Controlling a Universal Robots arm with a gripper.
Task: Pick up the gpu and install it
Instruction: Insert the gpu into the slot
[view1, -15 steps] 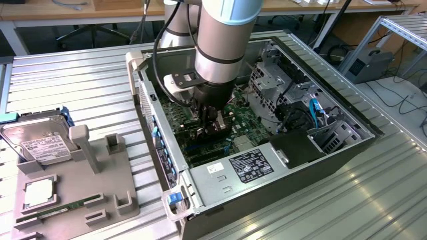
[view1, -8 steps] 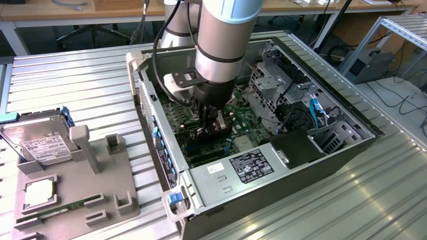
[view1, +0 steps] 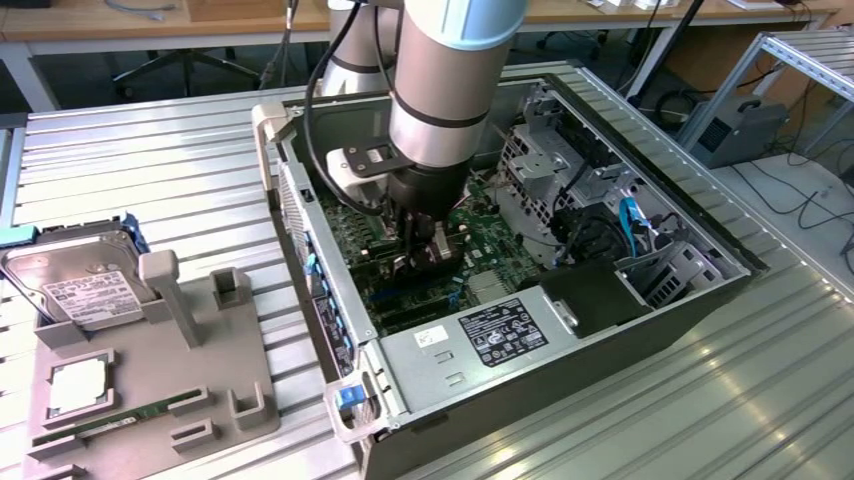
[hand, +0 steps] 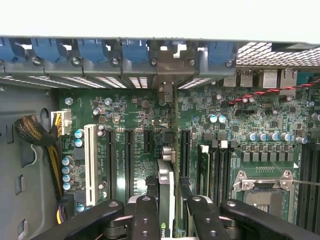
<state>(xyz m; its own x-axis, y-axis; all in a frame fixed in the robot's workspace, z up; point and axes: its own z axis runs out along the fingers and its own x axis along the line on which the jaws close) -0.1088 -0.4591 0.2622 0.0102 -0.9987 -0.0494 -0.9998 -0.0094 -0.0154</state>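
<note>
The gpu (hand: 165, 182) appears edge-on in the wrist view, a thin card standing upright between my two black fingers (hand: 145, 215). My gripper (hand: 169, 204) is shut on it. The card's silver bracket end (hand: 166, 92) reaches the case's rear slot wall, and the card stands over a black expansion slot on the green motherboard (hand: 135, 115). In the exterior view, my gripper (view1: 424, 262) is down inside the open computer case (view1: 694, 215), with the gpu (view1: 437, 248) held just above the board. Whether the card touches the slot is hidden.
A grey fixture (view1: 200, 400) at the exterior view's left holds a hard drive (view1: 80, 290), a processor (view1: 78, 385) and a green memory stick (view1: 107, 425). Inside the case are the power supply (view1: 494, 335), a drive cage (view1: 547, 160), blue slot clips (hand: 50, 50) and the processor socket (hand: 262, 192).
</note>
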